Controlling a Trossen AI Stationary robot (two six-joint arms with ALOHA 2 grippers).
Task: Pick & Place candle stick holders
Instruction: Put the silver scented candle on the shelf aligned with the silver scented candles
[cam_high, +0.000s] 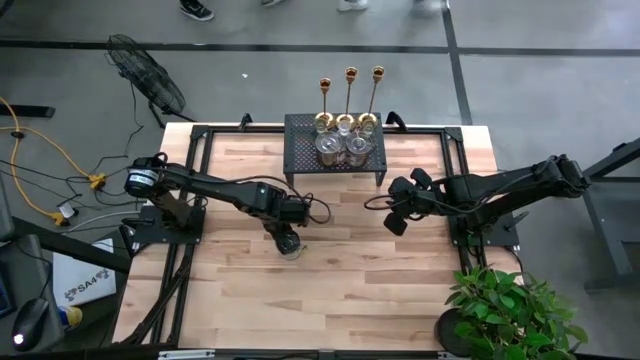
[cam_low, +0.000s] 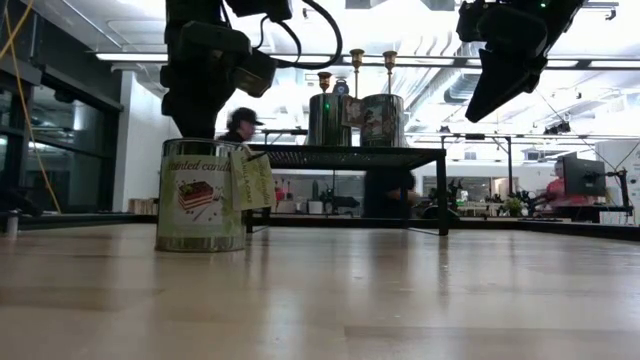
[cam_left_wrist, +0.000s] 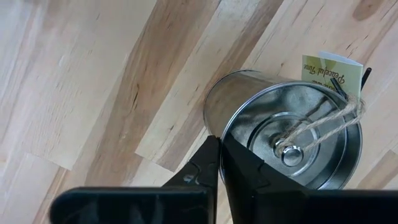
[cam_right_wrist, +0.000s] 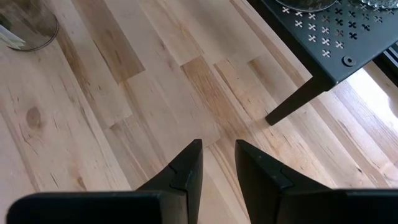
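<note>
A silver tin (cam_low: 200, 195) with a paper tag (cam_left_wrist: 329, 71) on twine stands upright on the wooden table, left of centre. My left gripper (cam_left_wrist: 221, 149) points down over it and is shut on its rim. Three tall gold candle stick holders (cam_high: 351, 90) stand on the far edge of the black mesh stand (cam_high: 300, 150). Two more silver tins (cam_high: 340, 148) stand in front of them on the same stand. My right gripper (cam_right_wrist: 219, 152) hangs open above bare table, right of centre, with nothing between its fingers. My left gripper pinches the tin's rim (cam_left_wrist: 217, 127), one finger (cam_left_wrist: 245, 168) inside the tin and one finger (cam_left_wrist: 202, 165) outside. The fingers come from above, pointing down. The tin stands upright with its bottom on the table.
The stand's leg (cam_right_wrist: 298, 102) rests on the table just beyond my right gripper. A potted plant (cam_high: 510, 310) fills the table's near right corner. A floor fan (cam_high: 145, 70) stands off the far left corner. People are in the room beyond.
</note>
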